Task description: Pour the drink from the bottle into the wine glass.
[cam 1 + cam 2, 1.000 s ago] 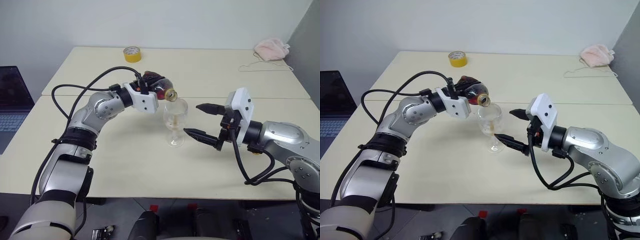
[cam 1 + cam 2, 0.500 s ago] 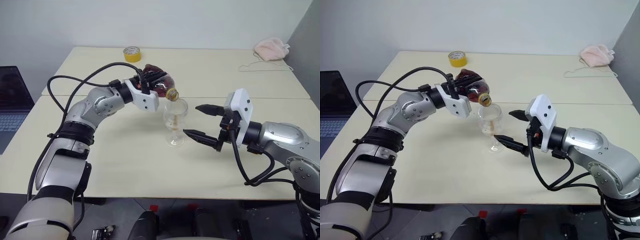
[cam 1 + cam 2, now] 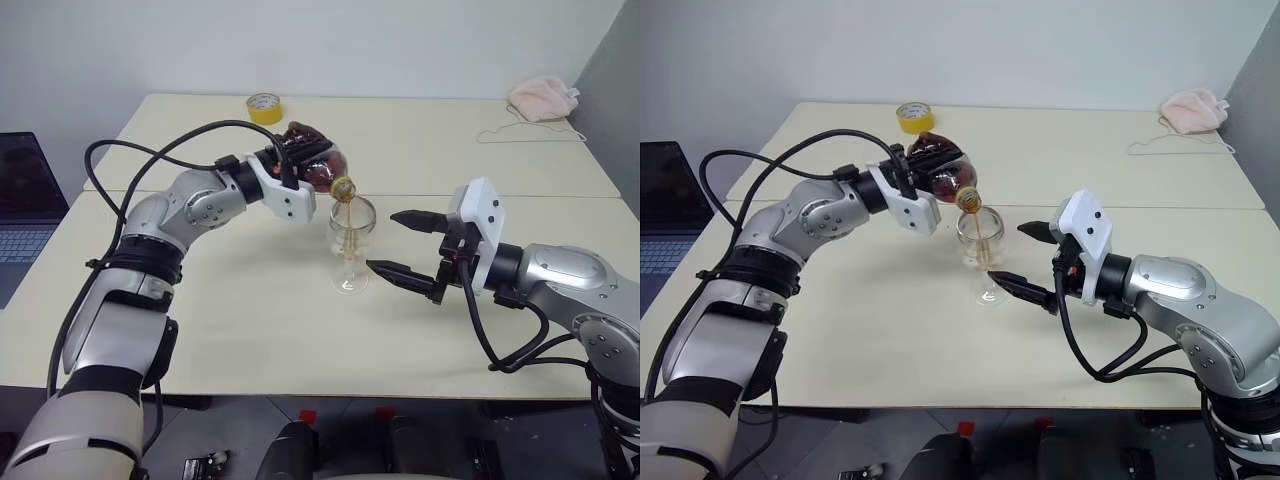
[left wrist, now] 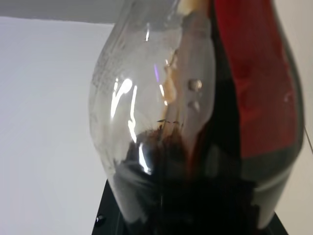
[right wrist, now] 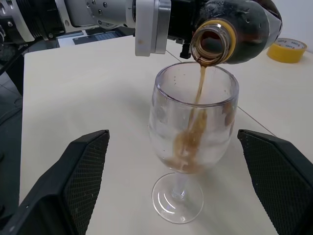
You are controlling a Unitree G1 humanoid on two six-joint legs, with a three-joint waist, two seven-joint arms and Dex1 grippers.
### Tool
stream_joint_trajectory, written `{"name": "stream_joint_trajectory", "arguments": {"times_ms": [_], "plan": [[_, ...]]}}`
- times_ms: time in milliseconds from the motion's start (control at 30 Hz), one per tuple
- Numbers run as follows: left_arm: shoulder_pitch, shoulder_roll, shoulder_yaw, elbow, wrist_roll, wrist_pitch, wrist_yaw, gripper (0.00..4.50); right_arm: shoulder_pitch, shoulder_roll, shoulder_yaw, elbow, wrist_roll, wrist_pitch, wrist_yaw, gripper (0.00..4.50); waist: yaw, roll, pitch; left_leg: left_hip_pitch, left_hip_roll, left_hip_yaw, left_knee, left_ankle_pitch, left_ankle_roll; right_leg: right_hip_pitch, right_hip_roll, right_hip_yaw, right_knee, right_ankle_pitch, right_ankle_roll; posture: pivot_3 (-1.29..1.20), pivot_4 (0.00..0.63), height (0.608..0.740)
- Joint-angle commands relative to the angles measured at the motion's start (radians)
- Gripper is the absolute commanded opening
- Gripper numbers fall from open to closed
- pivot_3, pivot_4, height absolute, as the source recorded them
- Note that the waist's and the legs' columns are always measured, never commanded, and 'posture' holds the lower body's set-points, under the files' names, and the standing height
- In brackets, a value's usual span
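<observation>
A: Two grippers show here. Our left gripper (image 3: 300, 172) is clenched round the bottle (image 3: 318, 170), which we see tipped on its side with the open mouth just above the rim of the wine glass (image 3: 351, 243).

B: We see the drink (image 5: 195, 115) falling in a thin brown stream from that mouth into the bowl, with a little pooled at the bottom. More dark liquid sits inside the bottle, beside its red label (image 4: 254, 78).

A: The glass stands upright on the table (image 3: 250, 330), near the seam between the two tabletops. Our right gripper (image 3: 408, 243) hangs released just beside it, fingers spread wide on either side of the bowl, touching nothing.

B: Farther back we see a yellow tape roll (image 3: 264, 107) and a pink cloth (image 3: 543, 96) lying well apart.
</observation>
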Motion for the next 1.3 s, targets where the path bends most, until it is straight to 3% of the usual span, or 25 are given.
{"name": "stream_joint_trajectory", "arguments": {"times_ms": [33,1300], "plan": [[-0.05,0.022,0.008,-0.007,0.004,-0.023,0.044,0.9,-0.018,-0.001,-0.01,-0.034,0.008,-0.004,0.009,4.5,0.0,0.0,0.0,0.0,-0.002,0.0,0.0,0.0,0.0,0.0,0.0,0.0,0.0,0.0,0.0,0.0,0.15,0.74],[-0.115,0.046,-0.032,0.057,0.063,-0.048,0.122,0.9,-0.008,-0.011,-0.008,-0.033,0.0,-0.002,0.021,4.5,0.0,0.0,0.0,-0.001,-0.005,-0.001,0.001,0.0,0.0,-0.002,-0.002,0.001,0.004,0.0,0.0,0.0,0.15,0.74]]}}
